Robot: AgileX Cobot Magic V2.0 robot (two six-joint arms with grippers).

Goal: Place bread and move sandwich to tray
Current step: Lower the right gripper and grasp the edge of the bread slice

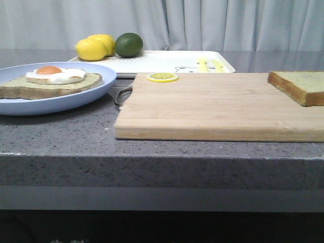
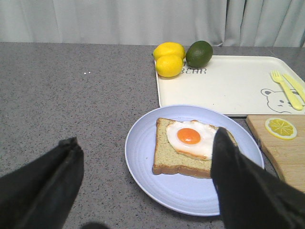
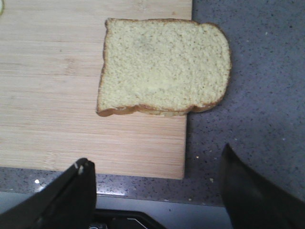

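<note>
The sandwich (image 1: pixel 50 83), toast with a fried egg, lies on the light-blue plate (image 1: pixel 30 105) at the left; it also shows in the left wrist view (image 2: pixel 188 148). The plain bread (image 1: pixel 301 86) lies at the right end of the wooden cutting board (image 1: pixel 212 106), overhanging its edge in the right wrist view (image 3: pixel 164 67). The white tray (image 1: pixel 172 62) lies at the back. My left gripper (image 2: pixel 145 152) is open and empty, near the plate (image 2: pixel 143 162). My right gripper (image 3: pixel 157 164) is open and empty, near the board's corner. Neither gripper shows in the front view.
Two lemons (image 1: pixel 93 48) and a green avocado (image 1: pixel 128 44) sit on the tray's back left part. A yellow fork and knife (image 2: pixel 288 88) lie on the tray (image 2: pixel 228 86). A lemon slice (image 1: pixel 162 77) lies on the board's far left corner. The counter's front edge is close.
</note>
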